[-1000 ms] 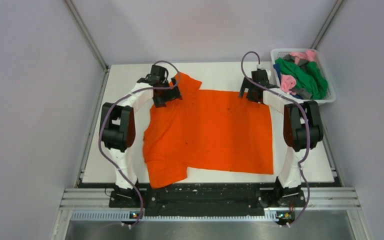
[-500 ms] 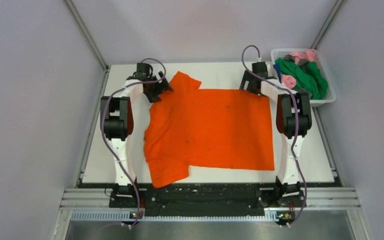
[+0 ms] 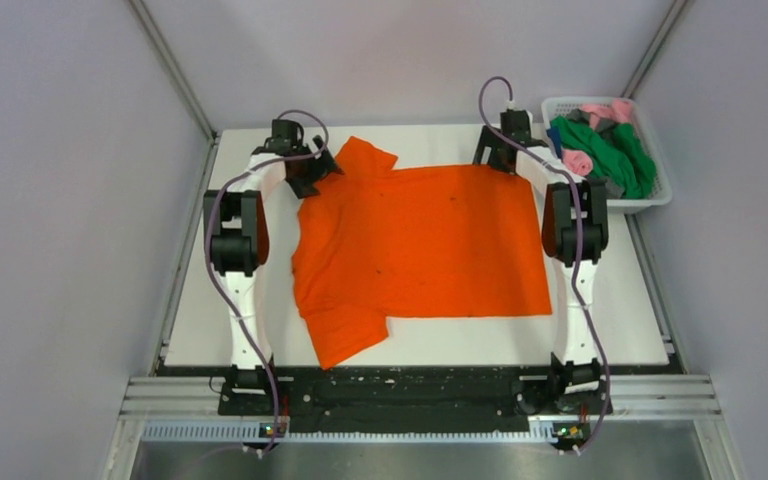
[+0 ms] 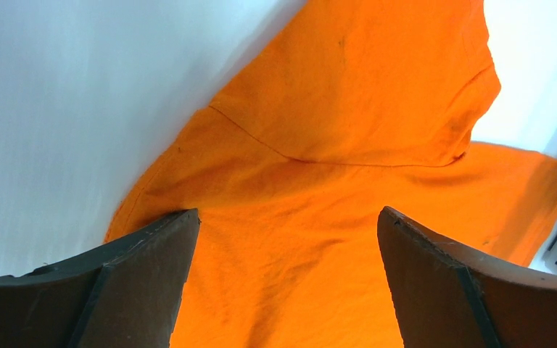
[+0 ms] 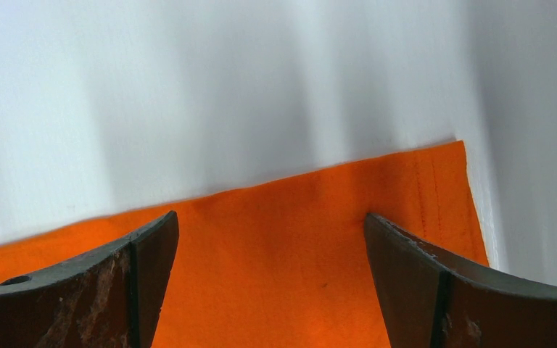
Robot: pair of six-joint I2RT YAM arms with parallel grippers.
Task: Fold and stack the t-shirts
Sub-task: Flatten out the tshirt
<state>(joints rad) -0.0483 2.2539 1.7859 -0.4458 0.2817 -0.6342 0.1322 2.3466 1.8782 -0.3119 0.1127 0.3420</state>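
Orange t-shirt (image 3: 420,245): lies spread flat across the middle of the bench (image 3: 200,300), front or back side up cannot be told.

Item one: the left claw (image 4: 286,217) is released, its jaws standing wide with nothing between them. It hangs over the far left part of the shirt, at the shoulder. Whether the tips touch the cloth cannot be told. Just beyond it the far sleeve (image 4: 362,80) lies out toward the back of the bench, its seam plainly visible.

Item two: the right claw (image 5: 272,221) is likewise released and grasps nothing. It sits over the far right corner of the shirt, with the straight stitched edge running across between the jaws and bare white bench beyond it.

Item three: the near sleeve (image 3: 345,335) juts toward the arm bases at the near left.

Item four: a white mesh basket (image 3: 660,197) stands at the far right, near the right arm. It holds crumpled t-shirts, green (image 3: 615,150) and pink (image 3: 575,162) among them.
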